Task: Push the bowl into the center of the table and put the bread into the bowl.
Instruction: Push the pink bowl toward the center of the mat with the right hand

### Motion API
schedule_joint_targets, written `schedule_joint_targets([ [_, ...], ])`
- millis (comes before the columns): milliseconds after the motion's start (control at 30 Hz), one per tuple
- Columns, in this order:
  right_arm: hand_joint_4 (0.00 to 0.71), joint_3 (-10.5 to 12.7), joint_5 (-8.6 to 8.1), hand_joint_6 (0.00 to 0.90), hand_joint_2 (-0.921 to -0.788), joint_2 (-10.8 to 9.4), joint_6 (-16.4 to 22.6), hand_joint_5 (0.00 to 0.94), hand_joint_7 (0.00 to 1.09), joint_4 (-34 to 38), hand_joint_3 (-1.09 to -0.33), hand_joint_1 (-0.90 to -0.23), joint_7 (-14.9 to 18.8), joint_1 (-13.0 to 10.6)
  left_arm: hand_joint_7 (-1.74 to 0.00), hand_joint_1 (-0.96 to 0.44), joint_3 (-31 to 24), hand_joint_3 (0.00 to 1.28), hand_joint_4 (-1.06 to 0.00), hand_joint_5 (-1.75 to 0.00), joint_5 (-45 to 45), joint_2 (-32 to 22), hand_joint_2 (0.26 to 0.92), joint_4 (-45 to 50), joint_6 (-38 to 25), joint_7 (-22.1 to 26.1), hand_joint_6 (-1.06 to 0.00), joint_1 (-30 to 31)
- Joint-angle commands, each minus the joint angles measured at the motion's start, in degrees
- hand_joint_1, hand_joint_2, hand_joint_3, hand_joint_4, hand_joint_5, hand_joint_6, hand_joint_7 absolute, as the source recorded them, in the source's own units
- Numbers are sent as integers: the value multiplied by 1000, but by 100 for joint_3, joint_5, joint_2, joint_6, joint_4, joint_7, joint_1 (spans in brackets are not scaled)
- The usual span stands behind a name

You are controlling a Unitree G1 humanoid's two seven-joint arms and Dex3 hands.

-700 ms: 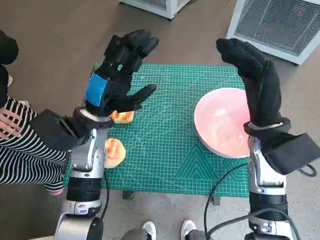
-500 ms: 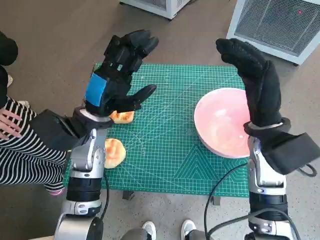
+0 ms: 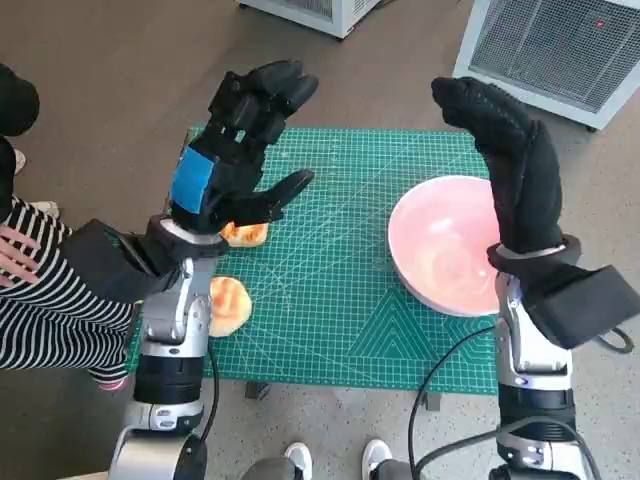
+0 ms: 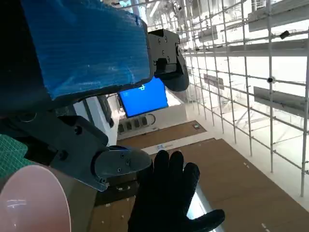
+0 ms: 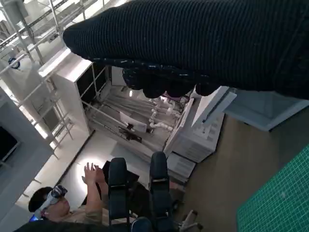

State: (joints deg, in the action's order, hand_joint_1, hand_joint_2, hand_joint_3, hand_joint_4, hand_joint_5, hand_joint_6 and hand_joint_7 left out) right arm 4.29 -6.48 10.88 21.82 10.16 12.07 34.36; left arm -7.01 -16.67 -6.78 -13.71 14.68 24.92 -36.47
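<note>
Two steps, neither done as far as you can judge. The pale pink round bowl [image 3: 447,243] sits near the right edge of the bench [image 3: 330,300], on the green gridded cutting mat, not yet at the center. Two pieces of golden bread lie near the left edge: one bread piece [image 3: 245,234] partly hidden under the left hand, a second rounded bun [image 3: 228,304] nearer the front-left corner. Your left hand [image 3: 235,150], black with blue tape, is raised above the bench, fingers spread, holding nothing. Your right hand [image 3: 510,165], in the black knitted glove, is lifted over the bowl's far rim, fingers extended, empty, not touching it. Push first, then bread.
</note>
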Motion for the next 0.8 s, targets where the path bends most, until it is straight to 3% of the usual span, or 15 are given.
schedule_joint_targets([
  [33, 148, -9, 65, -1, -921, -3, -60, 2, 550, 120, -777, -765, -4, -113, -821, -162, 5, 468, -1, -525, -41, -16, 747, 18, 20, 21, 1, 36],
  [800, 148, 17, 27, -1, -921, 17, -16, 1, 548, 212, -778, -760, 29, -89, -812, -171, 17, 461, -2, -504, 69, -24, 748, -204, 274, 31, 1, -46],
])
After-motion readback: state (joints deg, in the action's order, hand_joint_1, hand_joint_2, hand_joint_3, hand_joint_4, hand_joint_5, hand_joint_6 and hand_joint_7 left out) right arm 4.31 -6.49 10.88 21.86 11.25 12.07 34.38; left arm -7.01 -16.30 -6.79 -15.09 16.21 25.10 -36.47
